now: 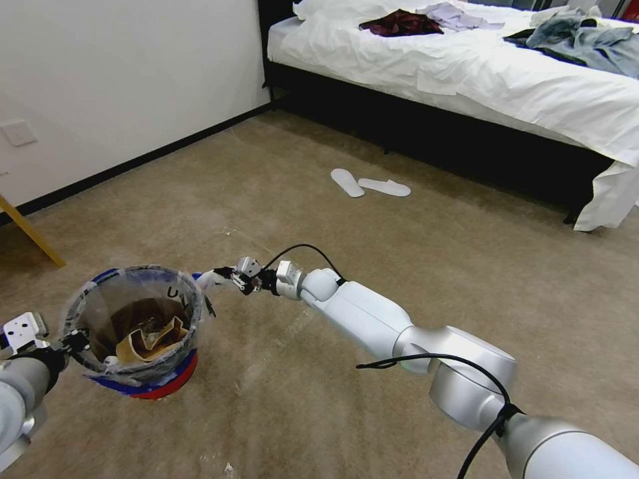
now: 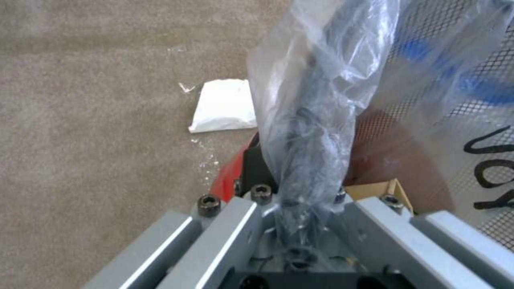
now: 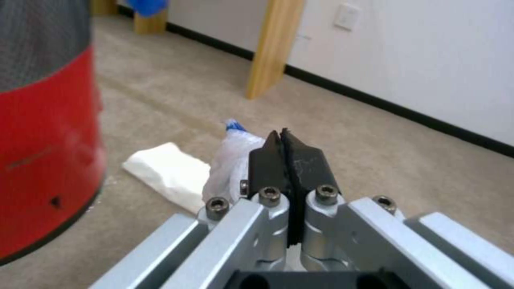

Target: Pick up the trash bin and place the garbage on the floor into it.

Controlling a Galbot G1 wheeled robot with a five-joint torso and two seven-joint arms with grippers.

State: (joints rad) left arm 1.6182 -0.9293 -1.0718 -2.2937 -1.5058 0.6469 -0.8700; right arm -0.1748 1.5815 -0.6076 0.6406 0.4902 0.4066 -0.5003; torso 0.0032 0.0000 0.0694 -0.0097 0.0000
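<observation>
The trash bin, red with a blue band and a clear bag over its rim, is at my lower left on the floor. My left gripper is shut on its near rim and bag. Torn brown paper lies inside. My right gripper is at the bin's far rim, shut on garbage, a pale crinkly scrap with a blue tip. The right wrist view shows the black fingertips pressed together with that scrap beside them. A white tissue lies on the carpet by the bin's base.
A pair of white slippers lies ahead on the carpet before the black-framed bed with clothes on it. A wall with a black skirting runs along the left, and a slanted wooden leg stands near it. Open carpet lies to the right.
</observation>
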